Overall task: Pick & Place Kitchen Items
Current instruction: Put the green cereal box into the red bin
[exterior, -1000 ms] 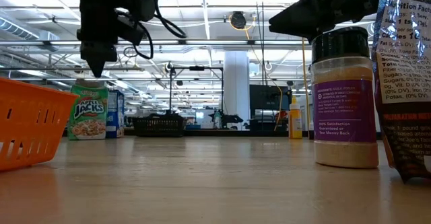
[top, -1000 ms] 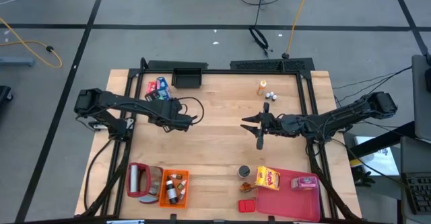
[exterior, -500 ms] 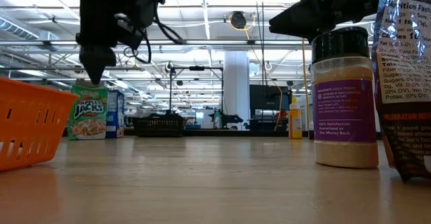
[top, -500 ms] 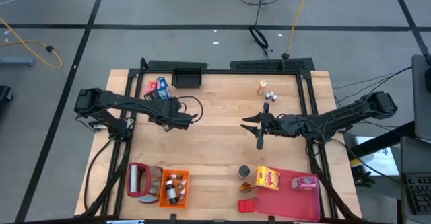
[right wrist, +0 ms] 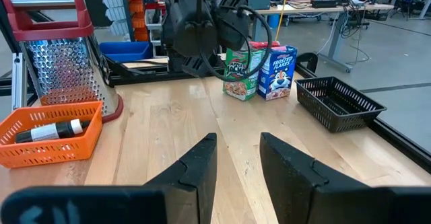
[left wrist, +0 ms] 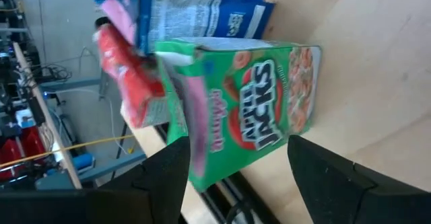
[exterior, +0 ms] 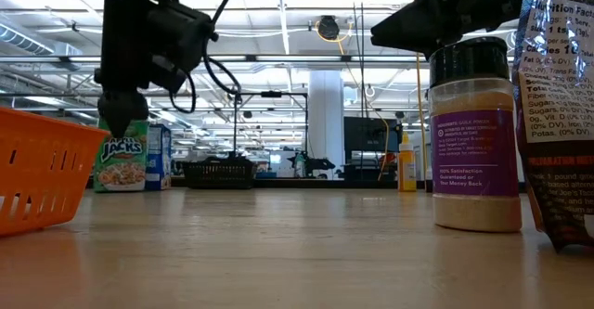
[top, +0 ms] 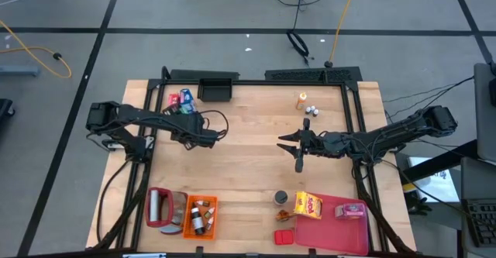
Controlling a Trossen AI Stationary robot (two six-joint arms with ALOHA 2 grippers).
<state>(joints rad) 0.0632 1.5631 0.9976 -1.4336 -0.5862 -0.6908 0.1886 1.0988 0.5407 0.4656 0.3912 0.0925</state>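
Note:
A green cereal box stands upright on the table at the far left, next to a blue box and a red-and-pink item. My left gripper is open in front of the green box, one finger to either side of its near end. I cannot tell whether they touch it. In the low view this gripper hangs just above the box. My right gripper hovers open over the table's middle right, with nothing between its fingers.
A black basket sits at the far edge. An orange bottle and small white-capped bottles stand far right. Near edge: grater, orange crate, dark tin, yellow box, pink tray.
My left gripper has gone toward the table's far left corner and down, toward the green cereal box. Its fingers have spread from a narrow point to an open stance. My right arm has kept still.

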